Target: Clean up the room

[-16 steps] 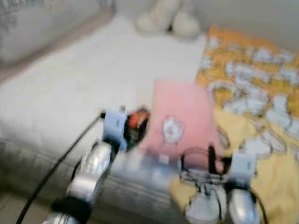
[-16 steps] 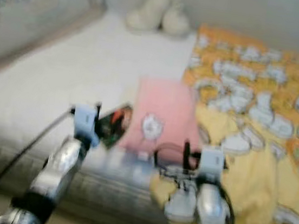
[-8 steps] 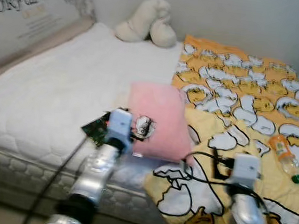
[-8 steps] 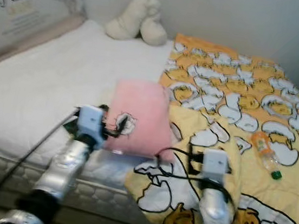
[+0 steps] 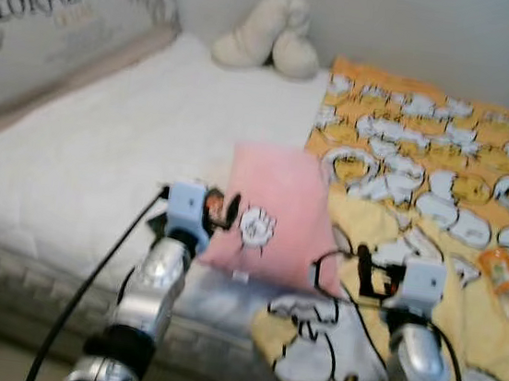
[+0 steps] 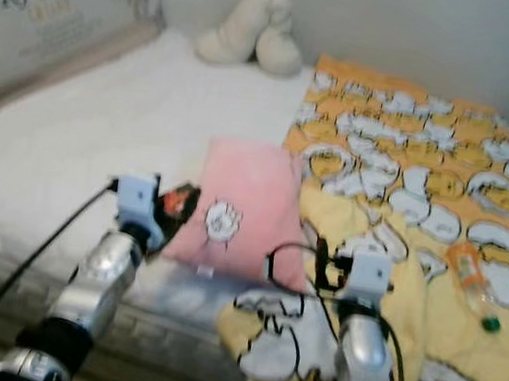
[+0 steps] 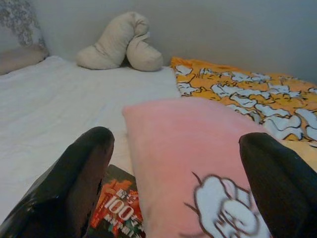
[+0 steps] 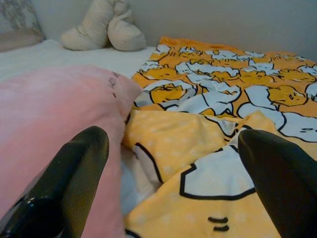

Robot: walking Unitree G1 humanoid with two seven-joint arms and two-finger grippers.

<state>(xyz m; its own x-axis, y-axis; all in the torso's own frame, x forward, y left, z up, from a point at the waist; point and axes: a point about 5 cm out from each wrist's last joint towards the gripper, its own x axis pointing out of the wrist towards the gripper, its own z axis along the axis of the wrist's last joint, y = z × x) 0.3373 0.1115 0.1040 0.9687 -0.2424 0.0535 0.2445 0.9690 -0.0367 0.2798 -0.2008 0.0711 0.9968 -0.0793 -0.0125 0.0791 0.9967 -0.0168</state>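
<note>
Pink pillow (image 5: 273,213) now sharper, nearer

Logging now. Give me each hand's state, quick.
Left hand: open, holding nothing, over the pillow.
Right hand: open, holding nothing, over the blanket.

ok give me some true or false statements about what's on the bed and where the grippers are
1. The pink pillow lies on the white mattress. True.
2. The bottle stands upright on the floor. False: it lies on its side on the yellow blanket.
3. The left gripper is open, pointed at the pillow. True.
4. The cream plush toy sits on top of the pillow. False: it rests at the far edge of the bed by the wall.
5. The right gripper grips the blanket. False: it is open, holding nothing.
</note>
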